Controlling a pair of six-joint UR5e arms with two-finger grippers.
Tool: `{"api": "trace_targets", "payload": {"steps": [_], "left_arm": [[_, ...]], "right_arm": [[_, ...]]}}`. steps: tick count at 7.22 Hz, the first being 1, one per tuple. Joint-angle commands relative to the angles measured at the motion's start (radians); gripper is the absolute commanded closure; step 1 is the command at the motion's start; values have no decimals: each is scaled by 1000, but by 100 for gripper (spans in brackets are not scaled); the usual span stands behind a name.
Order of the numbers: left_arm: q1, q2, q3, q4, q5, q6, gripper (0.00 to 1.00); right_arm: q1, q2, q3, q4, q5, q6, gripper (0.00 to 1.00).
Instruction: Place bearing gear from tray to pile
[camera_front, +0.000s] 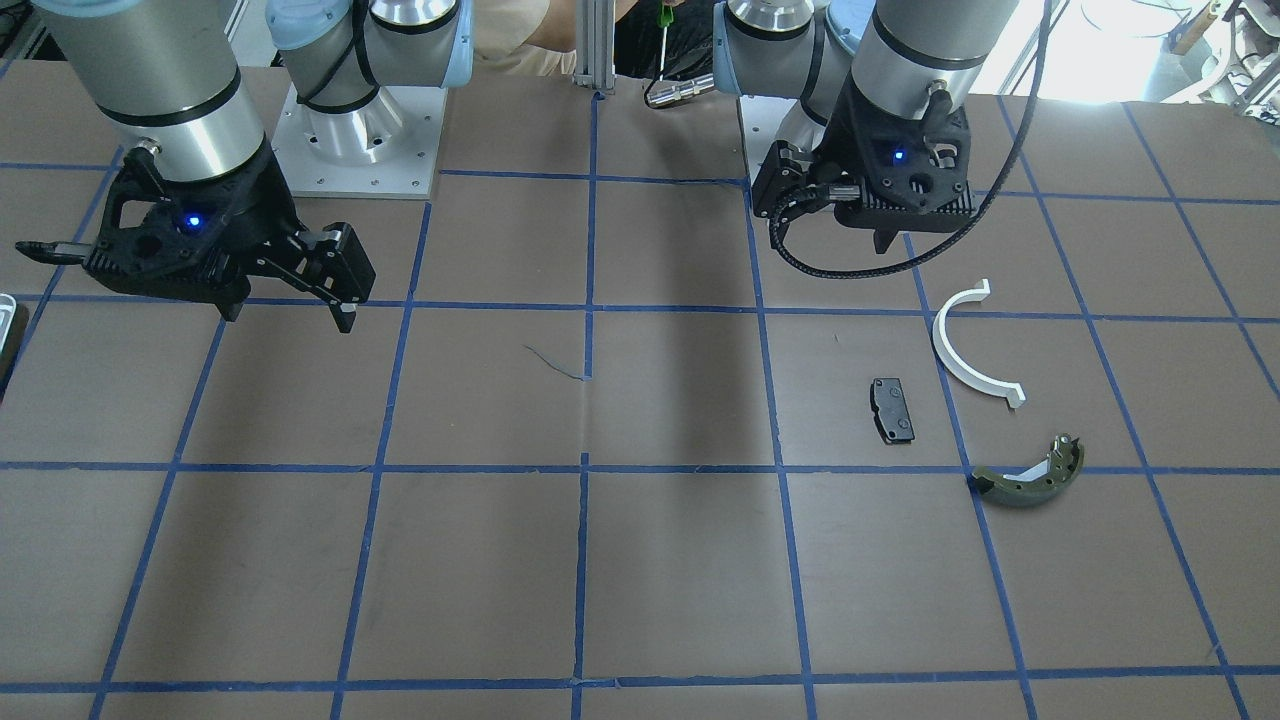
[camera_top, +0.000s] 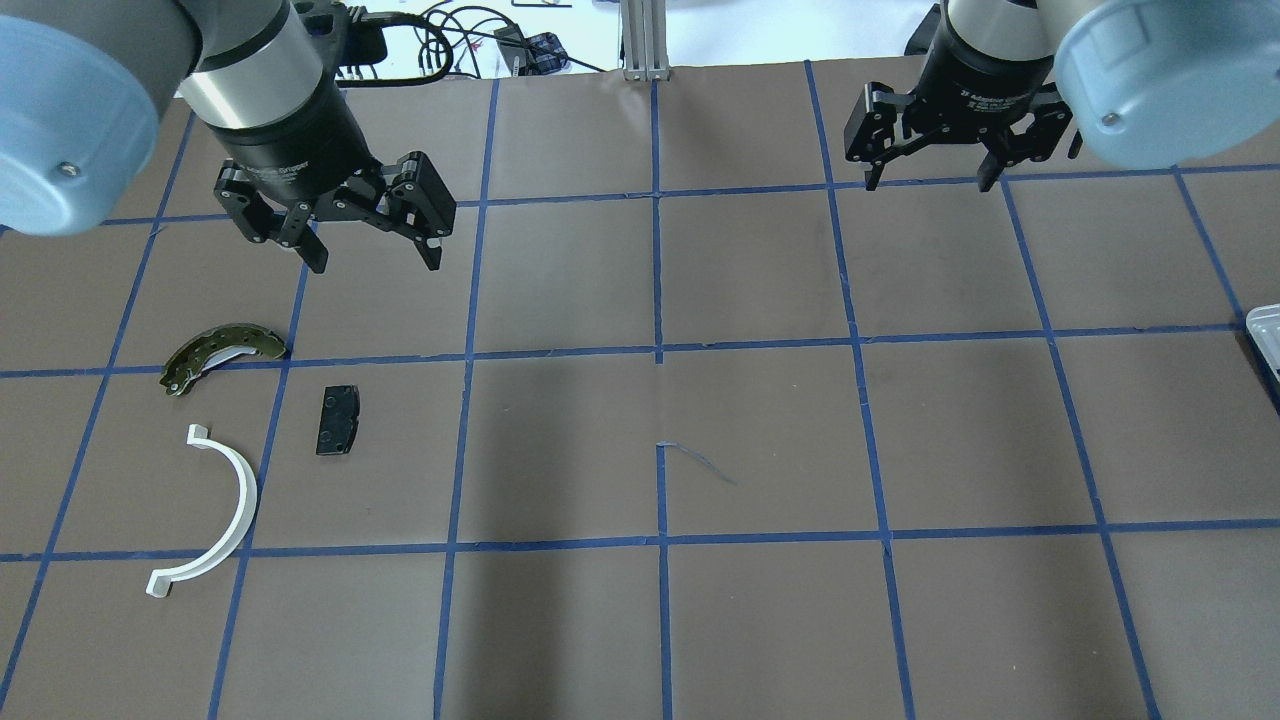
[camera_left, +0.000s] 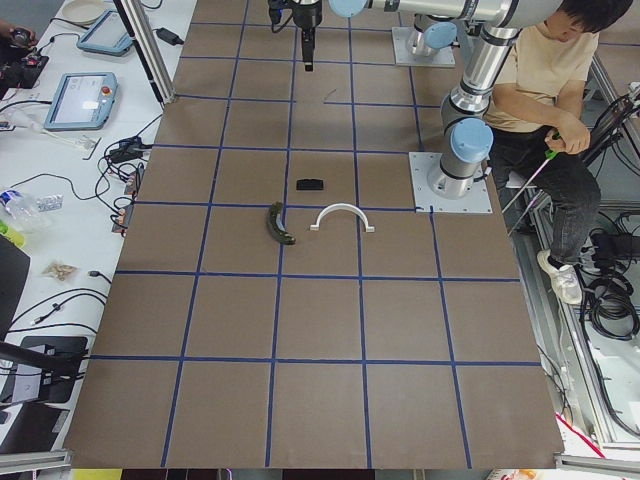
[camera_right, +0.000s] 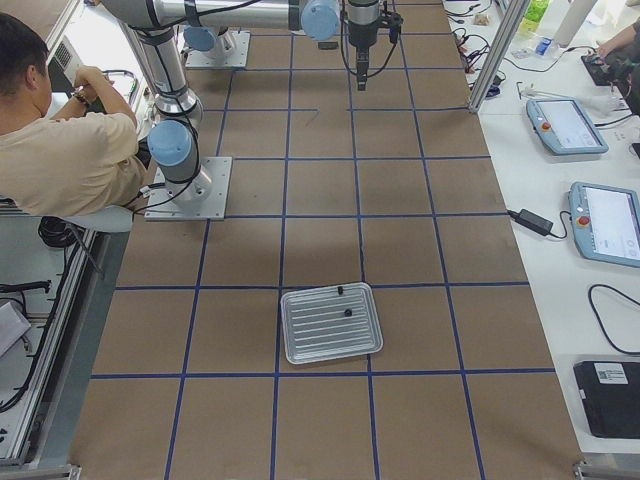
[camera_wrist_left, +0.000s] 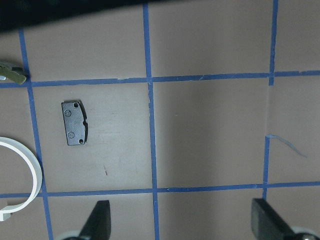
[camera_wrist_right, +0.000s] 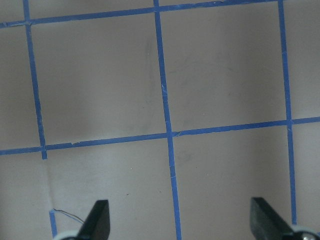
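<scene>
Tray (camera_right: 310, 345) w/ gears (camera_right: 348, 312); far from R end effector (camera_top: 928, 184)

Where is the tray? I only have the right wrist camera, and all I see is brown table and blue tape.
Observer: The tray lies flat on the table at the robot's far right, out beyond the right gripper.
Operator: Anything on it?
Observer: Two small dark pieces, likely the gears, sit apart in its far half.
Operator: Where do they go?
Observer: On the robot's left side lie a white half-ring, a black plate and an olive brake shoe, none touching.
</scene>
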Motion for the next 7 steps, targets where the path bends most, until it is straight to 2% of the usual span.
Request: {"api": "trace_targets", "payload": {"steps": [1,7], "left_arm": [[0,3,0,1,0,-1,0],[0,5,-2,1,-3,-1,0]], "right_arm": [[-4,1,2,0,4,1,0],[-10,-2,9,0,4,-2,0]]}}
